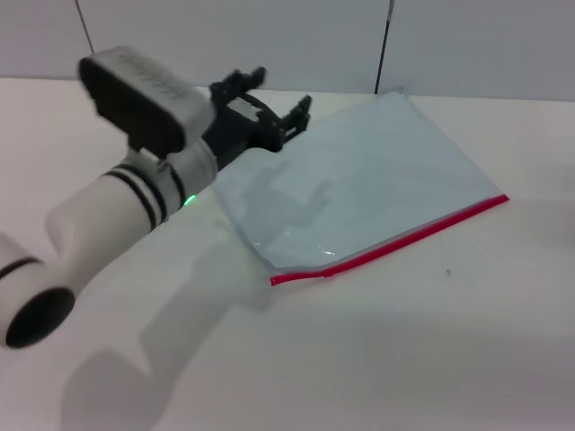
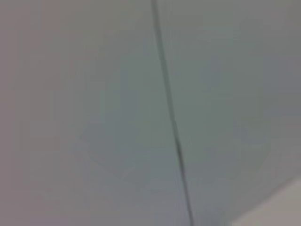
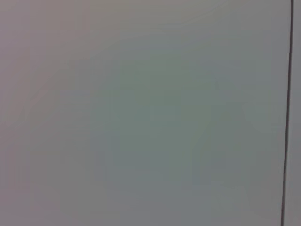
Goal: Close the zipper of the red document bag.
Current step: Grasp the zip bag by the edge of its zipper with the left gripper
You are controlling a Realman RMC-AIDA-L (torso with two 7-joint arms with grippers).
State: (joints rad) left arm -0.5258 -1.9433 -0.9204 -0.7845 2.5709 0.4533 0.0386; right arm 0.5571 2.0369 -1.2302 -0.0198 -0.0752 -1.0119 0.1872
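The red document bag lies flat on the white table, a translucent pale blue pouch turned at an angle. Its zipper is the thin red strip along the near edge, running from the near left corner up to the right corner. A slight kink shows in the strip near its left end. My left gripper hovers at the bag's far left edge, black fingers spread open with nothing between them. Both wrist views show mostly plain wall. The right gripper is out of view.
My white left arm crosses the left side of the table and casts a shadow there. A pale wall with dark vertical seams rises right behind the table's far edge.
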